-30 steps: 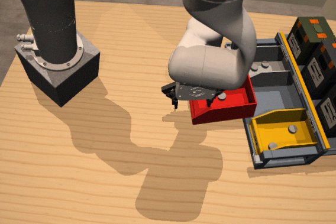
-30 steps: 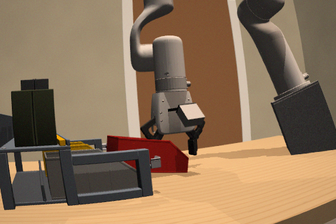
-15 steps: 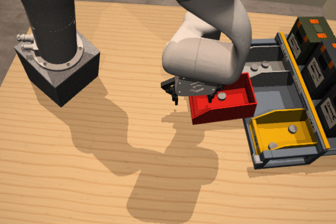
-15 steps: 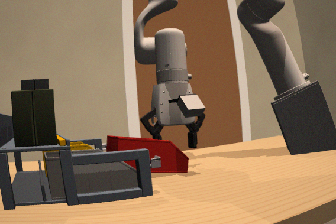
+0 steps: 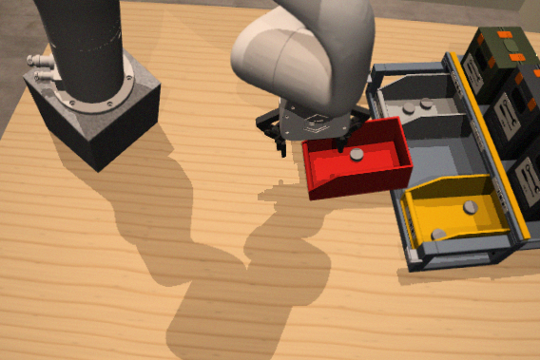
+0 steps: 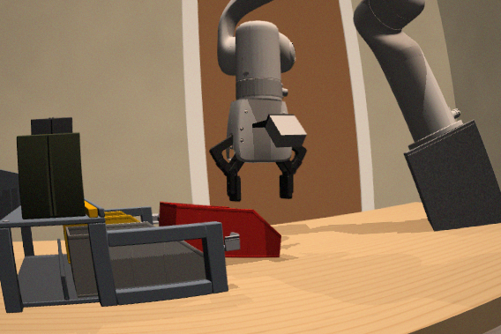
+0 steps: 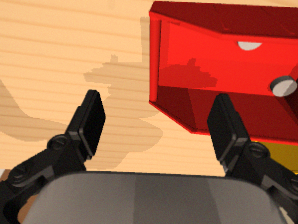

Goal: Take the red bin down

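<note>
The red open bin (image 5: 333,165) (image 6: 247,228) (image 7: 210,70) is tilted, its front end on the wooden table (image 5: 143,250) (image 6: 353,276) and its rear end propped up on the front of the grey shelf (image 5: 456,247) (image 6: 163,229). A grey round part (image 5: 356,155) (image 7: 283,86) lies inside it. My gripper (image 5: 311,147) (image 6: 259,194) (image 7: 156,105) is open and empty. It hangs clear above the bin's open front end, one finger over the bin and one over bare table.
A grey bin (image 5: 428,119) and a yellow bin (image 5: 452,214) (image 6: 115,216) sit on the shelf with parts in them. Dark boxes (image 5: 504,55) (image 6: 50,174) stand on the shelf's upper level. The robot base (image 5: 95,131) (image 6: 459,188) stands at the far left of the table.
</note>
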{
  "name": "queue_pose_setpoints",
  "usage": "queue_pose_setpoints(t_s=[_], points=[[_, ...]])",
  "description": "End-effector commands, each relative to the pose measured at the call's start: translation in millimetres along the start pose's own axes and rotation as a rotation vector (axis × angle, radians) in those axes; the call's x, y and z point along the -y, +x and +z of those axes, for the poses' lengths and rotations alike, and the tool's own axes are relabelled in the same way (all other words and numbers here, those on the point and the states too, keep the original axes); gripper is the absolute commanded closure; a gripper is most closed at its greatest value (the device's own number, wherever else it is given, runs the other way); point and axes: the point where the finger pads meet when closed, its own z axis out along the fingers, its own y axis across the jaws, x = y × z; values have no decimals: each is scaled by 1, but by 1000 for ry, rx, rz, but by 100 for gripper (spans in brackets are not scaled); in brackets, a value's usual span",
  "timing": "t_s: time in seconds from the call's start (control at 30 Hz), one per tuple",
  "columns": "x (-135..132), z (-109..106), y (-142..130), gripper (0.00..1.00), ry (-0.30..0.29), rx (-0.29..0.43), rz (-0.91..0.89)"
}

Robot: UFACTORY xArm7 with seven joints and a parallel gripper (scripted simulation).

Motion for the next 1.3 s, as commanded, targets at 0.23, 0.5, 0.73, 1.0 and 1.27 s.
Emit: queue_pose_setpoints(t_s=[0.23,0.5,0.73,1.0,1.27], points=[[-4,-32,-1,0,54,-13,-3],[-4,-26,-1,0,37,-5,-2],[-5,-23,-1,0,54,-13,-3],[-4,-22,-1,0,53,-12,-3],[-4,-17,-1,0,54,-13,-3]])
